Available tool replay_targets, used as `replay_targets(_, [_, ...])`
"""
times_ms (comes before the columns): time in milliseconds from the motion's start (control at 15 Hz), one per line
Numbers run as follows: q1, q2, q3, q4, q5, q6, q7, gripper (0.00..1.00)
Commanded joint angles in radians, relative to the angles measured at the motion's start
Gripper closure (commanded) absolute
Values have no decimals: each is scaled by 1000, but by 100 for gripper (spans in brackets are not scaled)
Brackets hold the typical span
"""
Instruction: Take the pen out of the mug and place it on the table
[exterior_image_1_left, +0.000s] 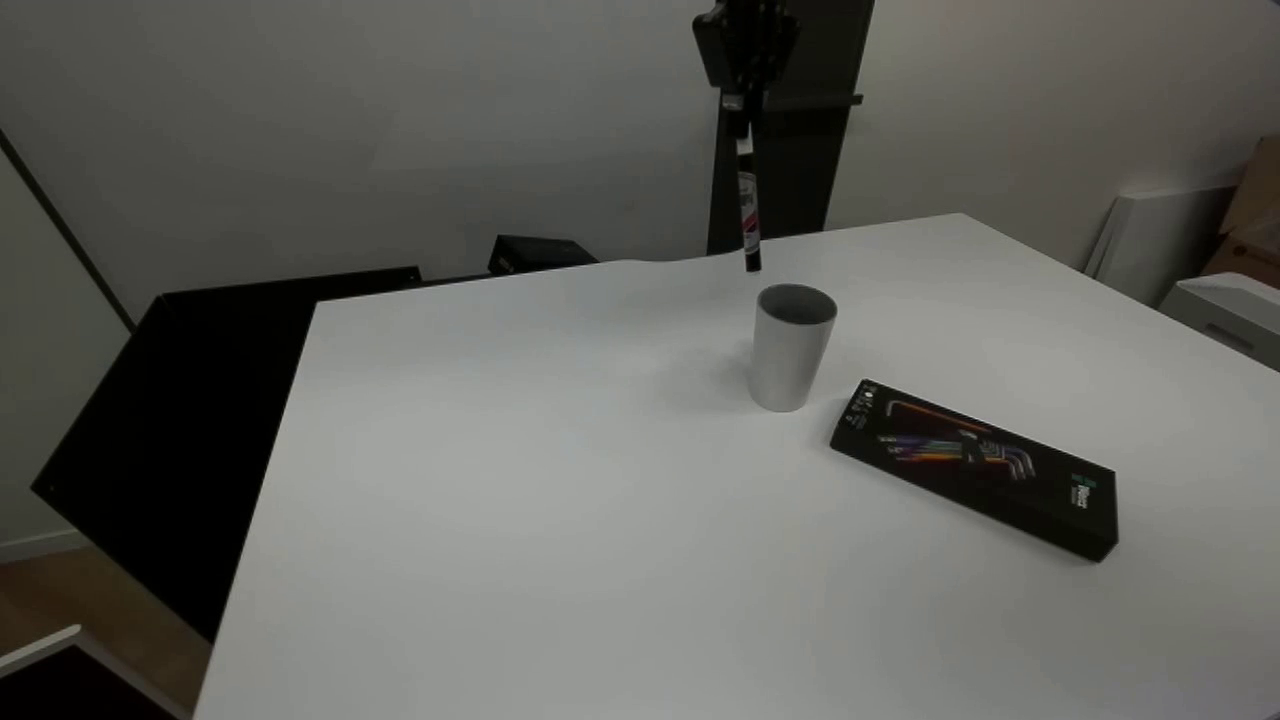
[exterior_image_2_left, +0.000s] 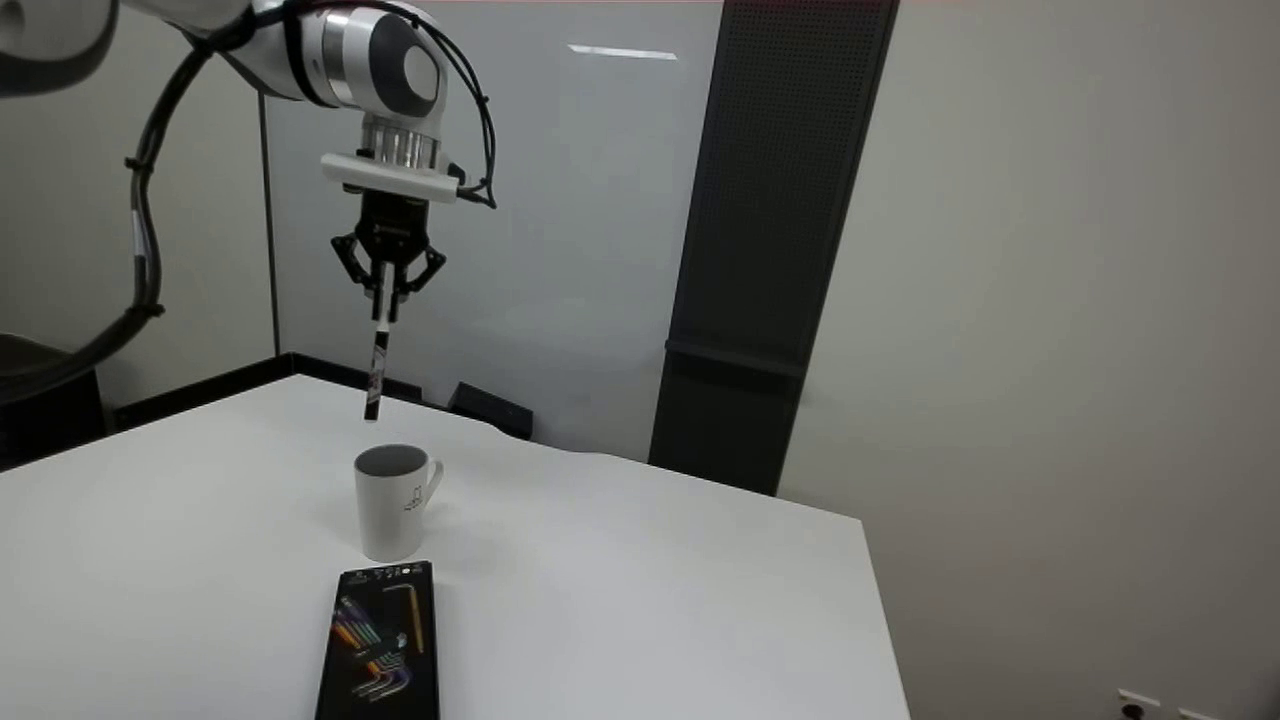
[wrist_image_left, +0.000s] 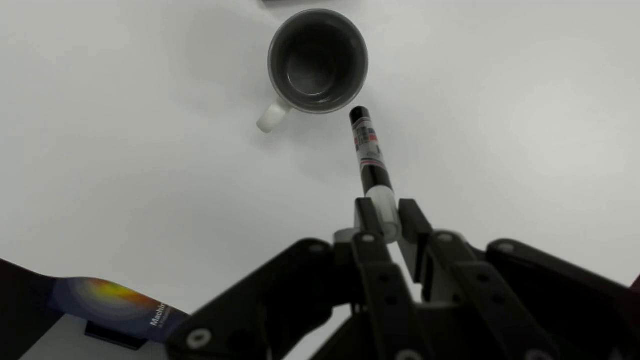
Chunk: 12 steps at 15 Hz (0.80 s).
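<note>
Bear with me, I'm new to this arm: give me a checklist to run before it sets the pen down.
1. Grip: ok; the gripper is closed on the pale end of the pen.
2. Out of the mug: ok; in both exterior views the pen's lower end shows above the rim.
3. Upright mug: ok; it stands on the table.
4. Room to lower past the mug: cannot tell; in the wrist view the lower end shows just off the rim.
5. Angle for laying flat: not ok; the pen hangs near upright.
6. Obstacles: likely ok; the black box lies flat beside the mug.
</note>
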Motion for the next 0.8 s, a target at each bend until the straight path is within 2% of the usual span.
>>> replay_targets(0, [6,-9,28,-34,13,-7,-63,94])
replay_targets(733, [89,19,19,-179,-32,39,-51,94])
